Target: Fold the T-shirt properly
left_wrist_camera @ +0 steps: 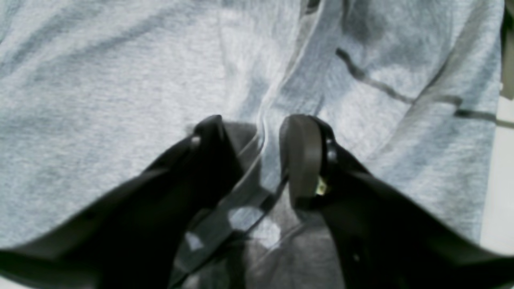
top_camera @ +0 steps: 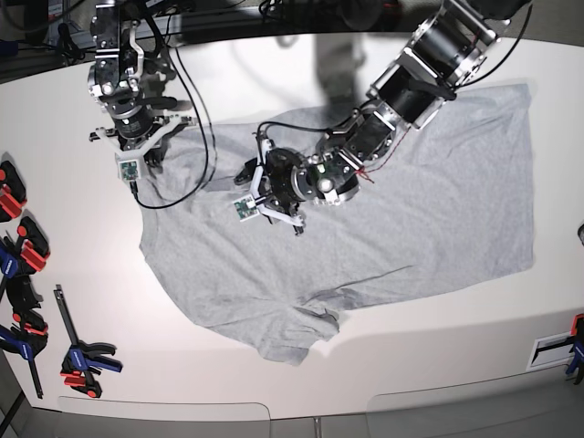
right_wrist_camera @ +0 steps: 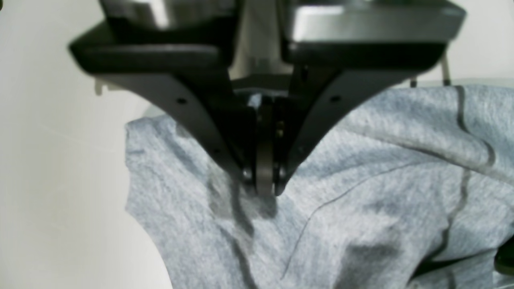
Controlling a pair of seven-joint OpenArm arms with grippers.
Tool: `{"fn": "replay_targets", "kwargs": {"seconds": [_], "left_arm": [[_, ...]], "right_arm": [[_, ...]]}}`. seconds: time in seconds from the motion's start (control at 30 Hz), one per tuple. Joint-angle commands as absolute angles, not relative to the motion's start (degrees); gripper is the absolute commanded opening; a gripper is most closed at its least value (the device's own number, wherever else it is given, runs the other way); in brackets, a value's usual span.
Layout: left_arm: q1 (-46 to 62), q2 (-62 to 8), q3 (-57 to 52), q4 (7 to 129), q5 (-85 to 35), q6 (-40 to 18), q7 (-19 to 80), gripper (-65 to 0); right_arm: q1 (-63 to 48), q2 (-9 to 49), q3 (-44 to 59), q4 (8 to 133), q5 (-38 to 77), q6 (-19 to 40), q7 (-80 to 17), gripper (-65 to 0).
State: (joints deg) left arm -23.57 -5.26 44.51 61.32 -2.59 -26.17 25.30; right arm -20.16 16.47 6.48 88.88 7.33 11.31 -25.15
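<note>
Left wrist view: the left gripper (left_wrist_camera: 259, 132) is hanging low over the T-shirt (left_wrist_camera: 120, 100), its jaws parted on either side of a raised seam ridge that is running straight away from the camera — nothing is pinched between them.

Right wrist view: the right gripper (right_wrist_camera: 263, 180) is holding its jaws clenched together above the grey cloth (right_wrist_camera: 361, 180) near a curved edge; whether a fold is actually caught between them I cannot tell.

Base view: the T-shirt (top_camera: 438, 210) is lying spread across the middle of the desk (top_camera: 274, 55), long axis running side to side. The left gripper (top_camera: 265, 196) is sitting over the shirt's middle — nearer the seam, I judge — while the right gripper (top_camera: 137, 151) is over the far-left corner of the cloth.
</note>
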Motion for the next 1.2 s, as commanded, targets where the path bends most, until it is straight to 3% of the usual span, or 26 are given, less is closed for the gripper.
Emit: {"fn": "replay_targets", "kwargs": {"seconds": [0.0, 0.1, 0.23, 0.33, 0.5, 1.17], "left_arm": [[-24.80, -4.80, 44.31, 61.82, -2.17, -26.13, 25.45, -47.9], [-25.08, -4.80, 44.29, 61.91, -2.07, -26.13, 25.45, -54.1], [-25.26, -4.80, 44.29, 61.91, -1.96, -25.96, 27.11, -54.0], [-25.47, -4.80, 44.29, 61.91, -1.93, -25.98, 29.17, -51.7], [-25.89, -4.82, 44.29, 61.91, -1.52, -25.93, 30.55, -41.9], [-25.50, -6.90, 44.29, 69.32, -7.57, -23.62, 31.70, -42.0]], "right_arm": [[-20.82, 16.67, 6.39, 88.40, 6.17, 11.16, -29.87, -65.0], [-20.84, 16.67, 6.39, 88.40, 6.17, 11.16, -29.98, -65.0], [-20.84, 16.67, 6.39, 88.40, 6.17, 11.16, -30.04, -65.0], [-20.84, 16.67, 6.39, 88.40, 6.17, 11.16, -30.02, -65.0], [-20.82, 16.67, 6.39, 88.40, 6.17, 11.16, -30.02, -65.0], [-20.84, 16.67, 6.39, 88.40, 6.15, 11.16, -30.04, -65.0]]}}
